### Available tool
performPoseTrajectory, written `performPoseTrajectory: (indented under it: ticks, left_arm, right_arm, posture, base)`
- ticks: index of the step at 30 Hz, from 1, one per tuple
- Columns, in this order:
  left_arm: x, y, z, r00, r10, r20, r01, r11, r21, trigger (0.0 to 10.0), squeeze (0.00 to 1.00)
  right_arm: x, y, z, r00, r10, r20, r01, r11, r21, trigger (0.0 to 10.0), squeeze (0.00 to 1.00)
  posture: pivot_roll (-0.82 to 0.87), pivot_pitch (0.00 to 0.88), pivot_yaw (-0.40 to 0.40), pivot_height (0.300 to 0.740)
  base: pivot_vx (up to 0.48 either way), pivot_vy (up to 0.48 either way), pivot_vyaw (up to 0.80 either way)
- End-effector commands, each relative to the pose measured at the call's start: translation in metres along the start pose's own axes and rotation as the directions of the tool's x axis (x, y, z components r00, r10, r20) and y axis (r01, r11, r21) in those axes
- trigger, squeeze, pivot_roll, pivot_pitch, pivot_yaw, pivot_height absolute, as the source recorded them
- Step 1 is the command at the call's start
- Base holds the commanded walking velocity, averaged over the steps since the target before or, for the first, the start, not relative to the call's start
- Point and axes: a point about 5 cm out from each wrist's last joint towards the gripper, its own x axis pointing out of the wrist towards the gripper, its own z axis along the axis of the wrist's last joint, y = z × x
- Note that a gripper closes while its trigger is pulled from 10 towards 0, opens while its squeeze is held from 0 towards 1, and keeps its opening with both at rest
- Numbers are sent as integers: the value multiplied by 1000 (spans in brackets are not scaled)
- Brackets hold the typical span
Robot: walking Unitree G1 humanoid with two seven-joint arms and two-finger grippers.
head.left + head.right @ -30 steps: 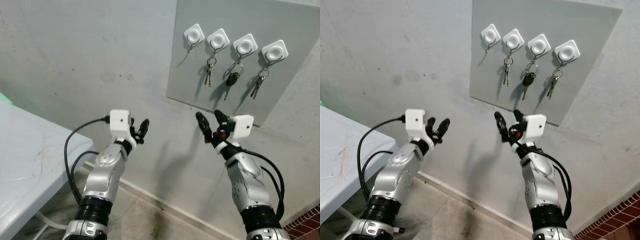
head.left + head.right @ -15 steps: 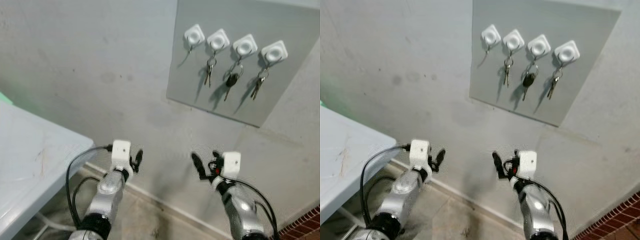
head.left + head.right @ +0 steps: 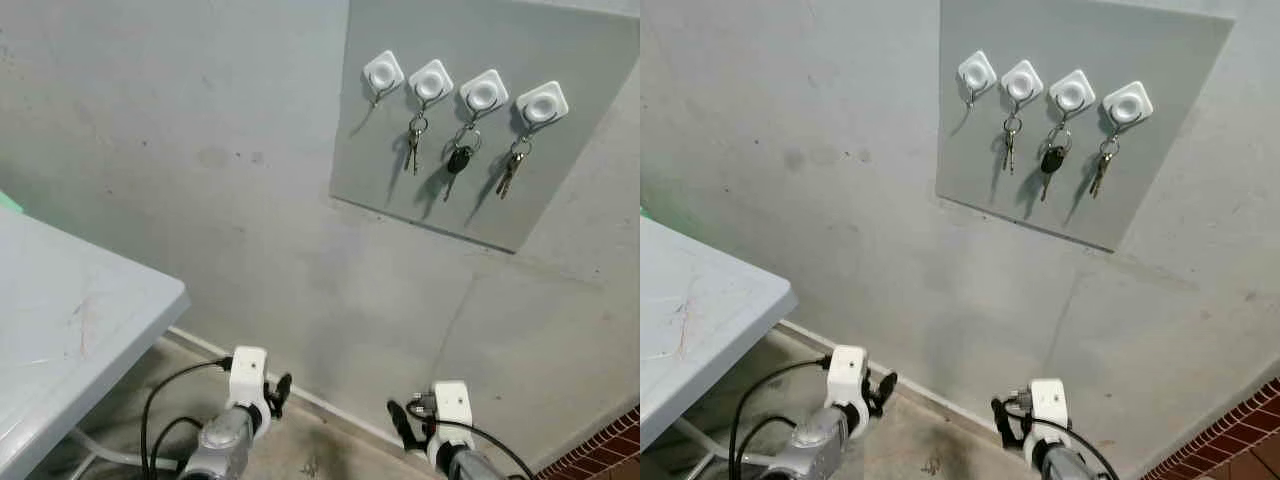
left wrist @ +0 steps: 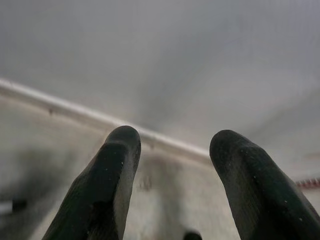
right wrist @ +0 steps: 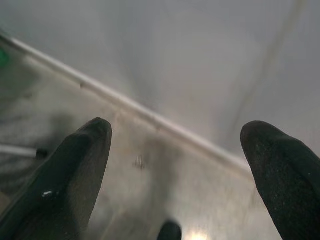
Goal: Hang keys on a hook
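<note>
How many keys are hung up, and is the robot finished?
Three key bunches hang on three of the four white hooks on the grey board. The leftmost hook has no keys on it. Nothing is in hand: the left hand and right hand are open and empty, low near the floor. No loose keys are in sight, so the job looks finished or paused.

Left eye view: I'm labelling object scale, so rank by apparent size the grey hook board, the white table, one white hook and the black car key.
1. white table, cut off by the frame and nearer the camera, so unsure against the board
2. grey hook board
3. white hook
4. black car key, looking close to the hook
</note>
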Motion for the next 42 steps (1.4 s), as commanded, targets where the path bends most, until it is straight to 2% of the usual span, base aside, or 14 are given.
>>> performPoseTrajectory:
  ticks: [1, 2, 3, 4, 5, 11, 12, 14, 20, 35, 42]
  left_arm:
    - [-4, 3, -10, 999, 3, -32, -4, 1000, -21, 10000, 0]
    - [-5, 4, -12, 999, 4, -38, -4, 1000, -24, 10000, 0]
    - [-9, 9, -21, 998, 19, -64, -22, 999, -47, 10000, 0]
    - [-11, 12, -24, 997, 28, -77, -32, 998, -52, 10000, 0]
    - [-14, 16, -30, 994, 44, -95, -50, 997, -57, 10000, 0]
    - [-28, 30, -52, 983, 86, -161, -97, 993, -61, 10000, 0]
    - [-32, 33, -59, 979, 95, -180, -107, 993, -55, 10000, 0]
    - [-35, 36, -63, 976, 105, -193, -118, 992, -55, 10000, 0]
    - [-48, 46, -79, 961, 149, -234, -169, 983, -69, 10000, 0]
    - [-46, 47, -75, 965, 153, -215, -170, 983, -65, 10000, 0]
    - [-45, 46, -74, 966, 149, -213, -165, 985, -59, 10000, 0]
  right_arm:
    - [-4, -4, -9, 999, -31, -38, 31, 999, 11, 10000, 1000]
    - [-5, -5, -11, 998, -39, -47, 39, 999, 7, 10000, 1000]
    - [-11, -9, -24, 994, -61, -93, 63, 998, 21, 10000, 443]
    - [-15, -10, -30, 991, -67, -115, 71, 997, 30, 10000, 102]
    - [-19, -12, -38, 987, -76, -142, 83, 996, 41, 10000, 0]
    - [-38, -21, -66, 964, -122, -236, 133, 991, 32, 10000, 0]
    - [-43, -24, -72, 957, -137, -254, 156, 986, 54, 10000, 0]
    - [-47, -26, -77, 950, -155, -270, 182, 980, 76, 10000, 0]
    - [-57, -29, -89, 936, -177, -304, 208, 976, 71, 10000, 0]
    - [-54, -23, -90, 930, -156, -332, 181, 983, 45, 10000, 0]
    - [-52, -20, -90, 929, -143, -342, 165, 986, 36, 10000, 0]
  posture:
    - [-20, 0, -16, 740]
    - [-20, 0, -16, 740]
    - [-23, 0, -15, 740]
    - [-23, 0, -16, 740]
    - [-24, 0, -16, 740]
    - [-26, 0, -13, 740]
    - [-28, 0, -12, 740]
    - [-33, 0, -9, 740]
    - [-35, 0, -9, 740]
    - [-17, 0, -17, 740]
    - [-14, 0, -17, 740]
  base:
    - [0, 0, 0]
    - [0, 0, 0]
    - [0, 0, 0]
    - [0, 0, 0]
    - [0, 0, 0]
    - [0, 0, 0]
    - [0, 0, 0]
    - [0, 0, 0]
    - [0, 0, 0]
    - [0, 0, 0]
    - [0, 0, -603]
